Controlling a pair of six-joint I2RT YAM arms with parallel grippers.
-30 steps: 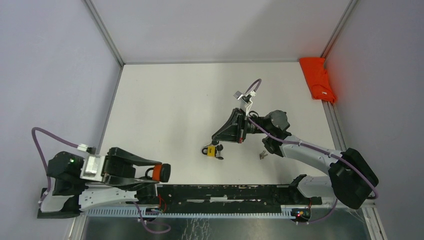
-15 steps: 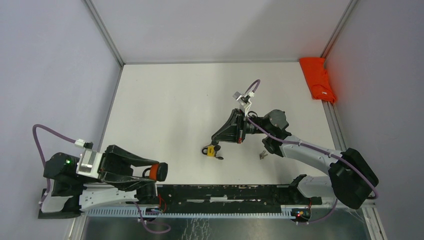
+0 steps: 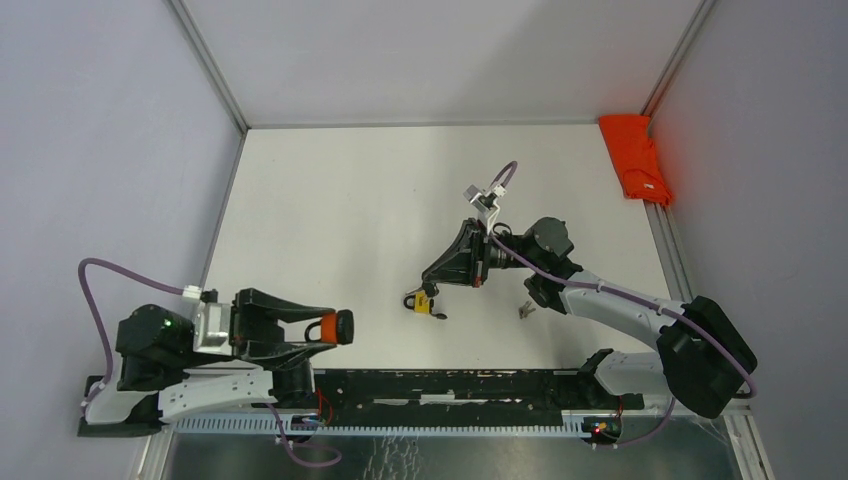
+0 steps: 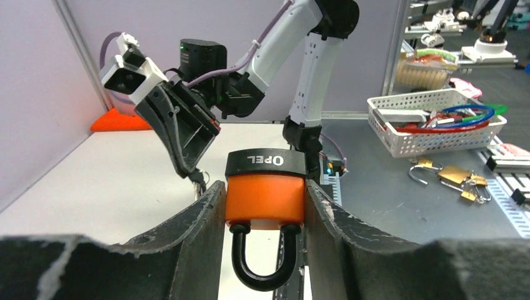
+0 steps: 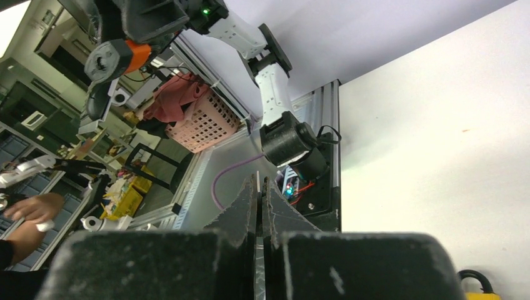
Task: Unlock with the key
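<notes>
An orange padlock (image 4: 265, 190) with a black cap and a black shackle sits between the fingers of my left gripper (image 4: 265, 209), which is shut on its body, shackle pointing toward the wrist. From above, the padlock (image 3: 337, 327) is held over the near left of the table by the left gripper (image 3: 330, 329). My right gripper (image 3: 431, 285) hovers mid-table, shut on the key (image 5: 257, 182), a thin silver blade edge-on between its pads. In the left wrist view the right gripper (image 4: 190, 167) faces the padlock with a key ring (image 4: 199, 180) dangling at its tip.
A yellow padlock (image 3: 422, 303) lies on the table just below the right gripper, and loose keys (image 3: 524, 309) lie to its right. A red cloth (image 3: 635, 160) sits at the back right corner. A black rail (image 3: 450, 385) runs along the near edge.
My left arm has swung the orange padlock a little right and away from the near edge, turning the wrist. The right gripper has barely moved.
</notes>
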